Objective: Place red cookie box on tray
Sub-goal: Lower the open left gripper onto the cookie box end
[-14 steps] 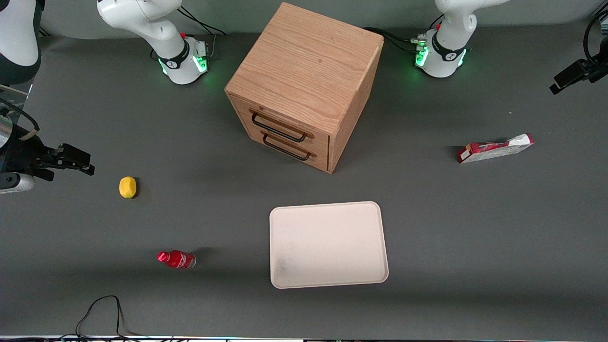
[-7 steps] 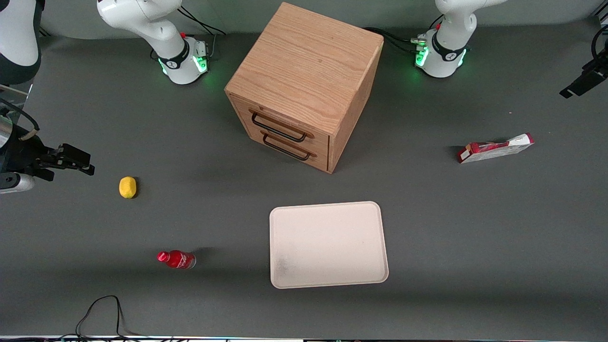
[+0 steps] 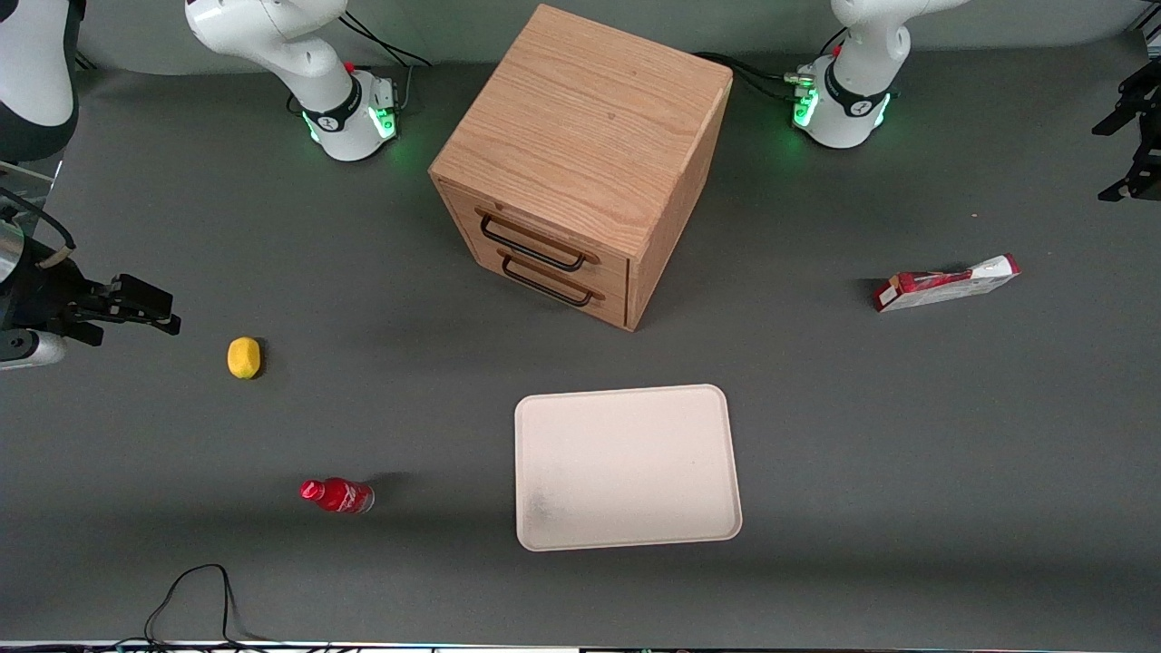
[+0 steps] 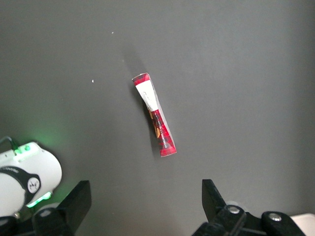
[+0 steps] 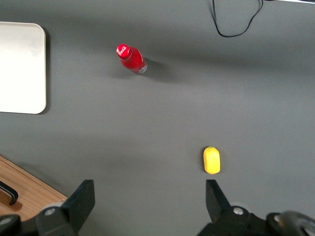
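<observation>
Item: red cookie box [image 3: 946, 282], lying on the table toward my working arm's end, at about two o'clock from the tray [image 3: 626, 467] and well apart from it; not yet grasped. Tray: bare. Gripper [image 4: 143, 206]: hovering high above the box, fingers spread wide, nothing between them. I judge reach, grip, carry and set-down all remain. Room: open table all round the box; the wooden cabinet [image 3: 580, 163] stands clear of the carry path; the low tray rim needs little clearance.
</observation>
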